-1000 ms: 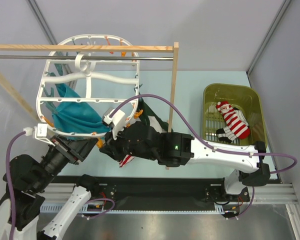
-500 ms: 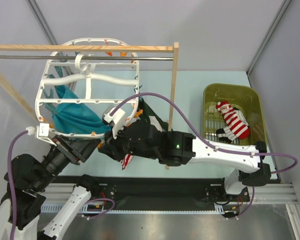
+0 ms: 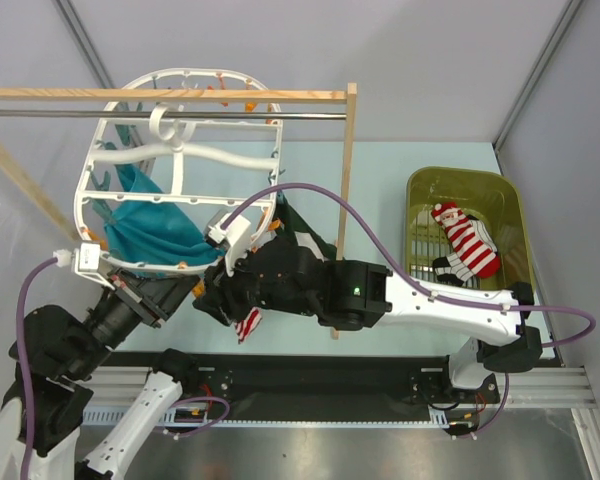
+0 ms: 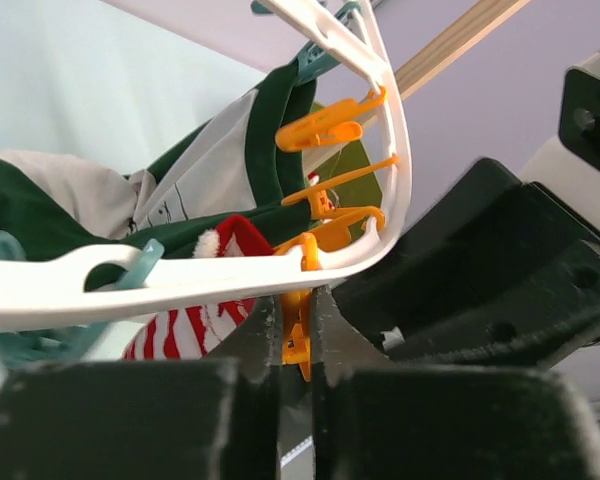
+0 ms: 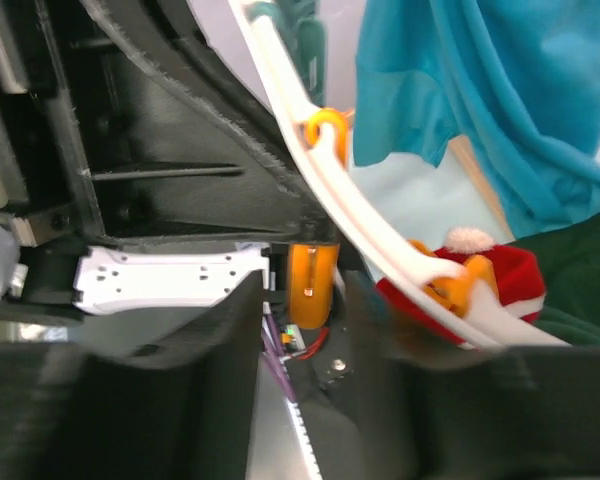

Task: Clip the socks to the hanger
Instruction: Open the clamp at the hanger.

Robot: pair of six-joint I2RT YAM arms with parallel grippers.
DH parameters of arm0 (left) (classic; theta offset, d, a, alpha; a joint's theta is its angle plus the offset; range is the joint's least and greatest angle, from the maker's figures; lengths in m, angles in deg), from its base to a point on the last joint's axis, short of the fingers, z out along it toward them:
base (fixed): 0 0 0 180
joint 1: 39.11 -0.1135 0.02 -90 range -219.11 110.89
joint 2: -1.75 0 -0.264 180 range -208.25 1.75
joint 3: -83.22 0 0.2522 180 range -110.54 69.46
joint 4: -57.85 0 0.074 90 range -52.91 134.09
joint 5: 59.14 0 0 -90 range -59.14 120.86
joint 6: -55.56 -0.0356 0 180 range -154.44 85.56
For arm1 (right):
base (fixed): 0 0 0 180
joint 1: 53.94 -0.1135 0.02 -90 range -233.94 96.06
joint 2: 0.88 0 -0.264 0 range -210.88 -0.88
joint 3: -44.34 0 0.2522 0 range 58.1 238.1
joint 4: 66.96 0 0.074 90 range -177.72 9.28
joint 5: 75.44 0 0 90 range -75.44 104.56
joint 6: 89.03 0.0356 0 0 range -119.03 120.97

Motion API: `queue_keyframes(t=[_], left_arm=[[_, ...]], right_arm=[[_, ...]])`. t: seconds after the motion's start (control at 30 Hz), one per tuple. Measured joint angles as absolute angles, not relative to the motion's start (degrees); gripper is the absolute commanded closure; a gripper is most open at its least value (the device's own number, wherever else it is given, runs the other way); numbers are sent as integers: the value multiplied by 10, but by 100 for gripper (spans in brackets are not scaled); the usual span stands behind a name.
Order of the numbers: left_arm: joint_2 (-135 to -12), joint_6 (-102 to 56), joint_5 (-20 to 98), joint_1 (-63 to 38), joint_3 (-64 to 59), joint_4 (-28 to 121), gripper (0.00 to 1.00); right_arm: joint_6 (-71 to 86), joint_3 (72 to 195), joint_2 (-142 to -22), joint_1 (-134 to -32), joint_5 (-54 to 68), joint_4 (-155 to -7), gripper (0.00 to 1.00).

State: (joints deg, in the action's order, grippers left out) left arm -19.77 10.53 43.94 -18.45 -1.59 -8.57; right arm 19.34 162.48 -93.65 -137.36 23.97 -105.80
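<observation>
The white hanger [image 3: 180, 150] hangs from the metal rod, its near rim low between both arms. My left gripper [image 3: 185, 288] is shut on an orange clip [image 4: 296, 335] under the hanger's rim [image 4: 180, 275]. A red-and-white sock [image 3: 248, 322] hangs just below that rim; it shows behind the rim in the left wrist view [image 4: 195, 325]. My right gripper [image 3: 212, 300] is open and empty beside the same clip [image 5: 311, 283], with the sock [image 5: 490, 275] to its right by another orange clip. A second red-and-white sock [image 3: 467, 245] lies in the green bin.
The green bin [image 3: 460, 172] stands at the right. A teal cloth [image 3: 150, 225] and a dark green-and-white garment [image 3: 305, 235] hang from the hanger. The wooden rack's post [image 3: 350, 180] stands just behind my right arm.
The hanger's near rim has shifted a little. The red-and-white sock now hangs lower and shows more below my right gripper. My left gripper stays on the clip.
</observation>
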Motion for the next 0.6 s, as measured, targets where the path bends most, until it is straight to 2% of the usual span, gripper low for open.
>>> queue_keyframes(t=[0.13,0.33,0.5,0.6], left_arm=[[-212,105,440,-184,-16,-87,100],[-224,105,439,-184,-16,-88,100],[-225,105,439,-184,-17,-91,100],[-226,105,440,-184,-19,-92,100]], right_arm=[[194,1625,-936,-1371,235,-1062,45],[194,1585,-890,-1371,263,-1098,43],[207,1517,-759,-1362,349,-1169,53],[229,1489,-661,-1308,411,-1211,61]])
